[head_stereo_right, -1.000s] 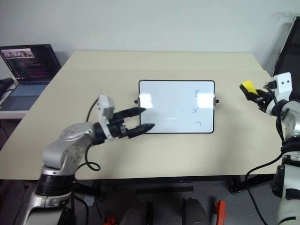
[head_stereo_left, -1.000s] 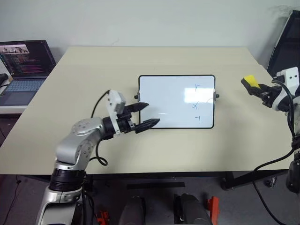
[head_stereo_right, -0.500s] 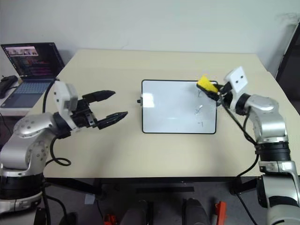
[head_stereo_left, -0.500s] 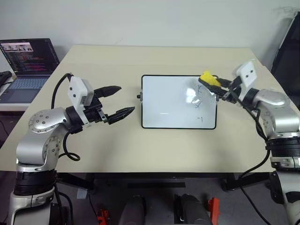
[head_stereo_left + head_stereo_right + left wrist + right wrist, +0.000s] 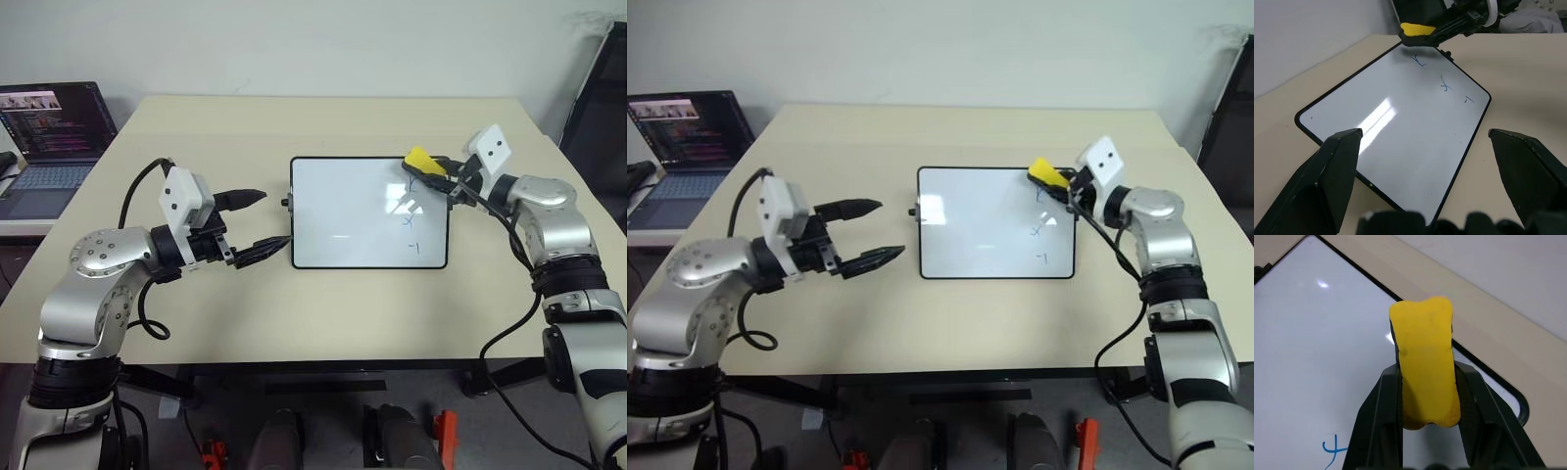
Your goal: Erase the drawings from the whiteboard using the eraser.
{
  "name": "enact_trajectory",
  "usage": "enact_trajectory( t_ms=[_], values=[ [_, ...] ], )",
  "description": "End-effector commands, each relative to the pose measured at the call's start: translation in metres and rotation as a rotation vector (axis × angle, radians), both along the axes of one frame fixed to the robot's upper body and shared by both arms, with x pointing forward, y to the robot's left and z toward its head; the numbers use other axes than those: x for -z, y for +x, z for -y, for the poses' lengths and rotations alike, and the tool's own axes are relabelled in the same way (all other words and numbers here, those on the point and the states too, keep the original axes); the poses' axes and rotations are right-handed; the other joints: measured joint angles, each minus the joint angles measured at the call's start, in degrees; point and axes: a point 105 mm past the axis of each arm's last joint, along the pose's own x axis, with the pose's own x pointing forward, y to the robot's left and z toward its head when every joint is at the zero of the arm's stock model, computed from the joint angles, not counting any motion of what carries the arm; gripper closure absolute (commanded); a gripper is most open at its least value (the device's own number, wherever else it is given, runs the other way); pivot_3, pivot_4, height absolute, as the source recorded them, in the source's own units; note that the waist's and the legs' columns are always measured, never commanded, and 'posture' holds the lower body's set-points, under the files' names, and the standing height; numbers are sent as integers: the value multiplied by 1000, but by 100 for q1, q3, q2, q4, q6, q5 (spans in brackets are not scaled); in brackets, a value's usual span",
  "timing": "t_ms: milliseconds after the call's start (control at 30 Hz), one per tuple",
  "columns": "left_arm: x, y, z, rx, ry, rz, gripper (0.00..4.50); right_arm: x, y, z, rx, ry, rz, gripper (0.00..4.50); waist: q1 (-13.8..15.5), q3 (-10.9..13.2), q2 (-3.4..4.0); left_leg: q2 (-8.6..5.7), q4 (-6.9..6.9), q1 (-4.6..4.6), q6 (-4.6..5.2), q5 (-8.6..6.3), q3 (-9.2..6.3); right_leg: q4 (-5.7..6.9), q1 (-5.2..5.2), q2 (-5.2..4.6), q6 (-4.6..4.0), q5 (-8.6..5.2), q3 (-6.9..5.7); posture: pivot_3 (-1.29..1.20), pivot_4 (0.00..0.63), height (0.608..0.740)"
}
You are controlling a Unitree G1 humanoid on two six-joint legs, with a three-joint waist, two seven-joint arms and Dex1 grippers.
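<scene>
So the right arm has swung in from way off past the whiteboard's (image 5: 369,211) right side, and the right end effector (image 5: 431,173) is now hanging over the board's far right corner, pinching the yellow eraser (image 5: 419,161) between its two black fingers (image 5: 1383,421). In the right wrist view the eraser sticks up past the fingertips, squeezed in at the waist, with the board's black frame and rounded corner right behind it. I can't tell whether the eraser is actually touching the board surface or just above it. Meanwhile the left arm has pulled back off the board: a second ago its fingers were over the board's near left corner, now the left end effector (image 5: 258,223) sits just beside the board's left short edge, over the bare worktop (image 5: 196,127), fingers spread wide with nothing between them. The lower fingertip is close to the frame, not clearly touching. The board itself lies flat in the middle of the worktop, long side across, little black knobs on both short sides. The drawings (image 5: 411,215) are all three there, small blue scribbles stacked in a column near the board's right edge, the top one just beside the eraser. Off to the far left of the board a laptop (image 5: 51,137) sits open with its screen lit.
</scene>
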Motion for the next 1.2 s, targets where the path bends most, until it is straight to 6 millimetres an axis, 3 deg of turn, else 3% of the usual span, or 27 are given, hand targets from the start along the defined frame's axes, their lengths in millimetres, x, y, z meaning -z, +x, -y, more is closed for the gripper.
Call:
enact_trajectory(
  t_ms=[33,300,667,967,1133,1200],
  values=[
    [-12,-7,3,19,3,45,0,-4,4,-3,-23,-25,27,3413,0,0,0,0,0,0,0,0,0,0,0,0,0,0,-1,0,150,740],
    [-10,-9,4,15,1,32,0,27,14,-4,8,-132,-34,3414,-17,0,0,0,3,16,0,0,1,10,10,0,-2,1,3,0,150,740],
    [-9,-9,3,7,-1,26,0,63,1,-9,-93,-204,-133,3417,-80,-4,-6,4,2,81,0,0,1,7,80,1,3,-26,3,0,150,740],
    [-11,-6,-4,-19,-45,21,0,48,5,-3,-73,-223,-85,3431,-102,-4,-6,4,2,104,0,0,-1,6,103,0,-13,-36,3,0,150,740],
    [-7,-6,-2,-13,-49,13,0,21,18,6,27,-202,3,3431,-105,-3,-5,3,3,103,0,0,-1,6,102,0,-13,-36,4,0,150,740],
    [-7,-7,-2,-12,-50,14,0,18,20,8,49,-209,12,3432,-105,-3,-5,3,3,102,-1,0,-1,6,101,-1,-13,-36,4,0,150,740]
  ],
)
